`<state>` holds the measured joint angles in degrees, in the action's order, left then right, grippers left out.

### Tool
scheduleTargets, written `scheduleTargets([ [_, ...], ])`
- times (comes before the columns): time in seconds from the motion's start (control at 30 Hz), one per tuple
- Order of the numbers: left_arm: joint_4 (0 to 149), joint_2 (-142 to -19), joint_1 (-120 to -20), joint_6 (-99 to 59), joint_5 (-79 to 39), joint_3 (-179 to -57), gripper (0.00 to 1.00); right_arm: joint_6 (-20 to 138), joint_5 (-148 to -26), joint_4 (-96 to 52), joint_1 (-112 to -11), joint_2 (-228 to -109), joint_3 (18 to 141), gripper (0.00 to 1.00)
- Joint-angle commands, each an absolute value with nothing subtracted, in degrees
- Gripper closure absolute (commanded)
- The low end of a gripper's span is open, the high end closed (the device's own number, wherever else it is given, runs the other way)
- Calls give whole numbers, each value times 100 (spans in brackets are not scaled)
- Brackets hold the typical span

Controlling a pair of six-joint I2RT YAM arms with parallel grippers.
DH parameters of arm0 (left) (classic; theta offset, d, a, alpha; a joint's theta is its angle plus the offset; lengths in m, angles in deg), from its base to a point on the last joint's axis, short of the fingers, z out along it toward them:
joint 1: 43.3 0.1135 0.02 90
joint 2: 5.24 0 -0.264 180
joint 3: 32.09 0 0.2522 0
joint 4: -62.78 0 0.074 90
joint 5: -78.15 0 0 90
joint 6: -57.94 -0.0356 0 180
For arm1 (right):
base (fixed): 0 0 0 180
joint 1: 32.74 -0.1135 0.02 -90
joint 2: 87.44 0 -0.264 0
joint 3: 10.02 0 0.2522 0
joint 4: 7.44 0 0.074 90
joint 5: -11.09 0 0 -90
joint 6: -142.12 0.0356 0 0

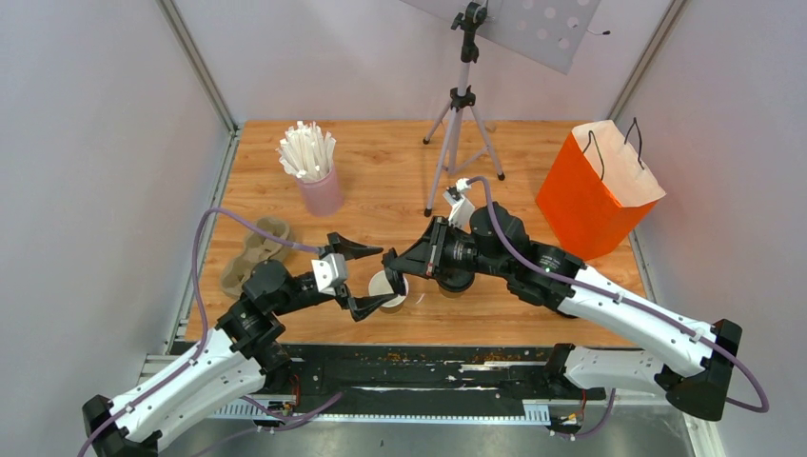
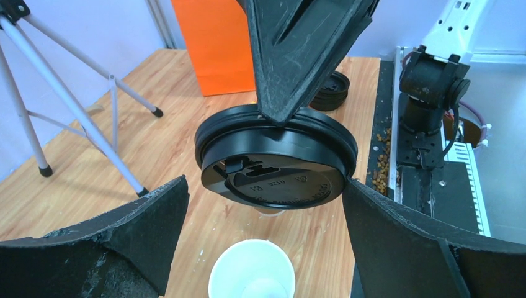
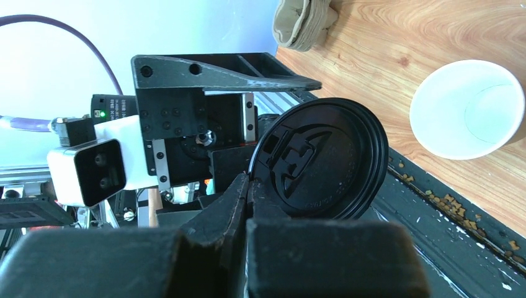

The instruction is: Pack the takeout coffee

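One wooden tabletop (image 1: 381,181) between grey walls (image 1: 95,114), orange paper bag (image 1: 590,195) far right, right gripper (image 1: 390,259) clamped on black lid (image 2: 276,167), left gripper (image 1: 376,278) spread wide around it, paper cup (image 2: 251,276) below.

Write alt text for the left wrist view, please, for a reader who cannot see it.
A black lid, pinched by the right gripper, hangs above an open cup on a wooden table. The left gripper stands open, a finger at each side.
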<state>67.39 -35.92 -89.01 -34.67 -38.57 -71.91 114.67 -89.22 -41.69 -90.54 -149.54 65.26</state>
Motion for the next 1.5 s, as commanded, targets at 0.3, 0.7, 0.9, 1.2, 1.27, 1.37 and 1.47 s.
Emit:
scheduleTargets([
  [0.3,6218,-3637,-8922,-3664,-3698,-6984,0,11686,-8800,-3702,-9203,-14882,6606,100],
  [0.7,6013,-3420,-8917,-3625,-4193,-6783,0,11802,-8793,-3609,-9281,-14819,6392,100],
  [0.9,6207,-3412,-8918,-3790,-4454,-6802,2,11761,-8795,-3589,-9294,-14775,6311,100],
  [1.2,6334,-3582,-8916,-3751,-4606,-6813,17,11803,-8779,-3632,-9294,-14670,6055,100],
  [1.27,6370,-3539,-8916,-3610,-4251,-6807,17,11796,-8690,-3703,-9294,-14631,6038,100],
  [1.37,6767,-3461,-8919,-3561,-3802,-6923,17,11792,-8557,-3845,-9287,-14584,6041,91],
  [1.47,7215,-3355,-8912,-3455,-3483,-7092,18,11716,-8297,-4043,-9278,-14527,6092,74],
])
